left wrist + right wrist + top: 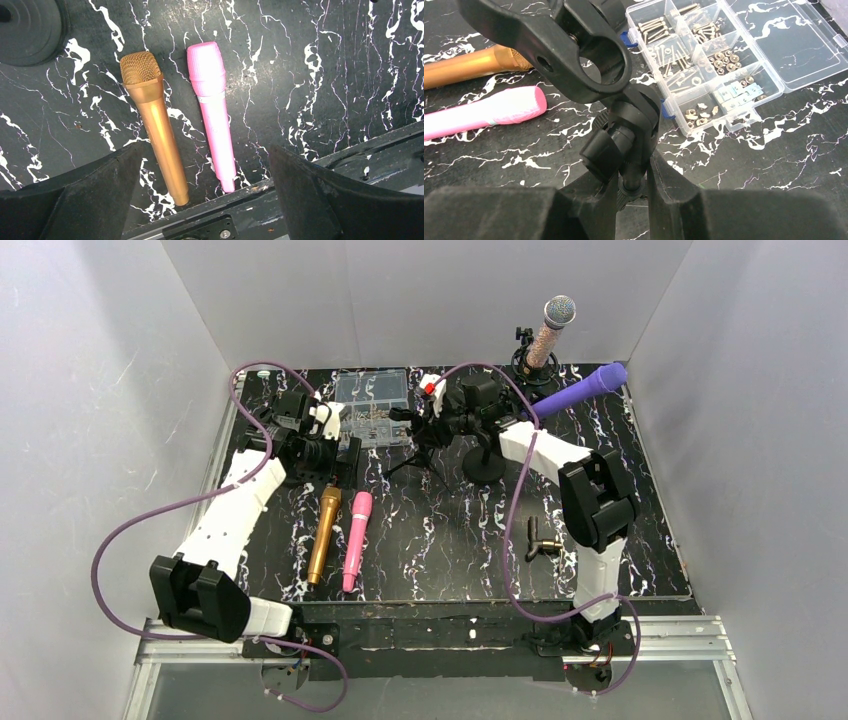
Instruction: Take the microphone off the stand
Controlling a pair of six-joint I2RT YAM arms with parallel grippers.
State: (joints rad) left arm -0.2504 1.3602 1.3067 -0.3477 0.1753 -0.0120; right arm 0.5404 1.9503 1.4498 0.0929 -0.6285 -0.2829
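A gold microphone (323, 535) and a pink microphone (356, 540) lie side by side on the black marbled table. My left gripper (322, 455) hovers over their heads, open and empty. In the left wrist view the gold one (152, 120) and the pink one (212, 110) lie between my spread fingers (310, 195). My right gripper (440, 422) is shut on the stem of a small tripod stand (420, 445). In the right wrist view the stand's clip (589, 60) is empty and my gripper (631, 185) clamps the stem (634, 125) below it.
A clear box of screws (372, 405) sits at the back, also in the right wrist view (704, 55). A silver-headed microphone (550, 330) stands in a stand at the back right. A purple microphone (580, 388) slants above a round-based stand (485, 470). A small black part (540, 540) lies near the right arm.
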